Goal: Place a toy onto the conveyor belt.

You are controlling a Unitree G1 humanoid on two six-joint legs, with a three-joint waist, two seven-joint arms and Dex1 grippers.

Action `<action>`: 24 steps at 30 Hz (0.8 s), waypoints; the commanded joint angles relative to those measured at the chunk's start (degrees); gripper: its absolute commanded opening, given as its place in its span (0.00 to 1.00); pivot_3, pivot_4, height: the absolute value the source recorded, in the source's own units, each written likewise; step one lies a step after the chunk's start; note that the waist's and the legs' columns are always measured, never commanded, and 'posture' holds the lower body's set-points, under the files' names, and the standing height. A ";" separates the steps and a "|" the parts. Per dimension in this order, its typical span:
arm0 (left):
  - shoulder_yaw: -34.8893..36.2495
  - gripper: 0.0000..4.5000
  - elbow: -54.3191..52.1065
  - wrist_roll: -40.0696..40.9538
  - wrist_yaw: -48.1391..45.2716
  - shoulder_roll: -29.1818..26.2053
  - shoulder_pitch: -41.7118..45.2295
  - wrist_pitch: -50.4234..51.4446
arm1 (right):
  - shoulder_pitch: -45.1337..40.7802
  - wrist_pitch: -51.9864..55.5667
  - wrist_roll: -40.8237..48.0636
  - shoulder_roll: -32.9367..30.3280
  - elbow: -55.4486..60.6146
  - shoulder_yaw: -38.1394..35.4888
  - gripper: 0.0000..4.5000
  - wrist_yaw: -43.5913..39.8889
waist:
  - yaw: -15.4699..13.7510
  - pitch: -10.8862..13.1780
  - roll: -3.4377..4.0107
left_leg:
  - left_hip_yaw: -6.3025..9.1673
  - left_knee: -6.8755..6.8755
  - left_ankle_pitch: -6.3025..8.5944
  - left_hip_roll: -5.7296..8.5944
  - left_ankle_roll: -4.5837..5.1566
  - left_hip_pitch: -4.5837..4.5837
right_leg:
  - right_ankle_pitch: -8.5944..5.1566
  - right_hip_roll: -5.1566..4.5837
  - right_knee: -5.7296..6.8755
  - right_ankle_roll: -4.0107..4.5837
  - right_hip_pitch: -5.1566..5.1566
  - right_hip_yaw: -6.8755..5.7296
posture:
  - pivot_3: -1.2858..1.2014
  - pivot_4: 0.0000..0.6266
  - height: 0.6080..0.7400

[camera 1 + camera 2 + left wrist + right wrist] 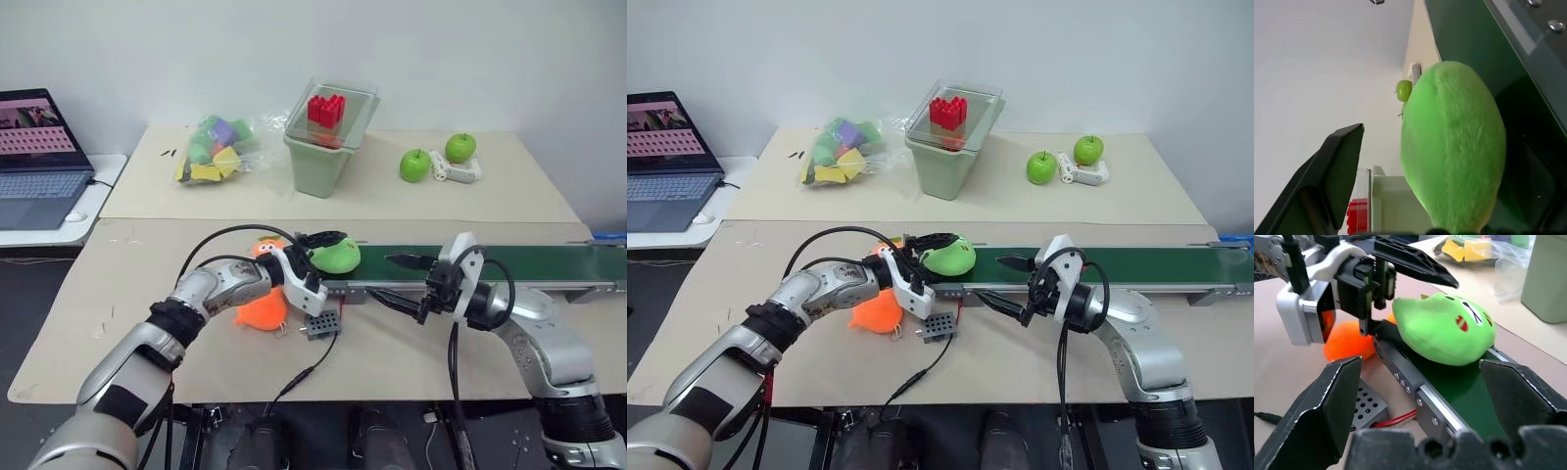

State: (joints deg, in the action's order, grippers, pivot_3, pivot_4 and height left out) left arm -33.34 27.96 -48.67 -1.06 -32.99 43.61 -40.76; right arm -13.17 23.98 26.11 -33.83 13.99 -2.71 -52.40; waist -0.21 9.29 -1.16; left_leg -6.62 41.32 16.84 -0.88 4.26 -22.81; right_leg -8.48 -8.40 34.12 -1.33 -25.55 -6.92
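Far left edge of the head view: one open laptop (37, 162) on a white side table, screen lit, text too small to read. Upper left of centre: one clear bag of coloured foam blocks (217, 149), count of pieces not tellable. Upper centre: one pale green bin (326, 152) with a clear lid tilted on top, one red block cluster (326, 110) showing inside. Upper right: two shiny green apples, one (415, 164) just left of a small white device (460, 171), the other (460, 147) just behind it. No brand or lettering legible anywhere.

Lower left to centre: left gripper (318, 257) reaching in from the lower left, jaws spread wide, one black finger (1415, 262) above the toy and apart from it, nothing gripped. One orange plush (263, 308) on the table under that wrist, partly hidden by it. One small grey perforated box (322, 325) just right of the orange plush, red wires beside it.

Centre: one toy (335, 257), lime-green and fuzzy, lying on the left end of the conveyor belt (529, 264); red-and-white marks visible on its face in the right wrist view (1445, 335). One belt, dark green with grey side rails, running from centre to the right edge of the frame.

Right of centre: right gripper (404, 280), pointing left toward the toy, fingers parted wide and empty, near the front rail of the belt, well short of the toy.
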 commanded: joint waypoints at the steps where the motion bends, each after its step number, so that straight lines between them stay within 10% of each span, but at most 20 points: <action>1: 0.75 0.99 -0.15 0.72 -4.01 -4.00 -2.56 -0.97 | -1.32 -0.99 0.99 0.16 0.60 -0.30 1.00 -0.56 | 0.15 0.00 0.00 | 0.00 0.00 0.00 0.00 0.00 0.00 | 0.00 0.00 0.00 0.00 0.00 0.01 | 0.52 0.24 1.00; 24: 9.68 0.99 -0.56 9.32 -10.97 -8.32 -6.61 3.85 | -2.07 -0.63 1.20 0.87 0.18 0.76 1.00 -0.93 | 0.56 -0.02 0.04 | -0.02 -0.02 -0.13 0.00 -0.22 0.00 | 0.00 0.02 0.02 0.00 -0.03 0.02 | 0.52 0.24 1.00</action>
State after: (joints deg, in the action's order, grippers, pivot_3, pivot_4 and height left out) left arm -26.72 26.28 -42.28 -10.75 -40.08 37.86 -39.44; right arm -14.71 23.93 26.10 -32.66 12.92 -0.96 -52.94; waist 0.34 9.27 -1.12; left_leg -6.64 41.30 16.71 -0.88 4.05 -22.82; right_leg -8.48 -8.38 34.15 -1.34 -25.60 -6.90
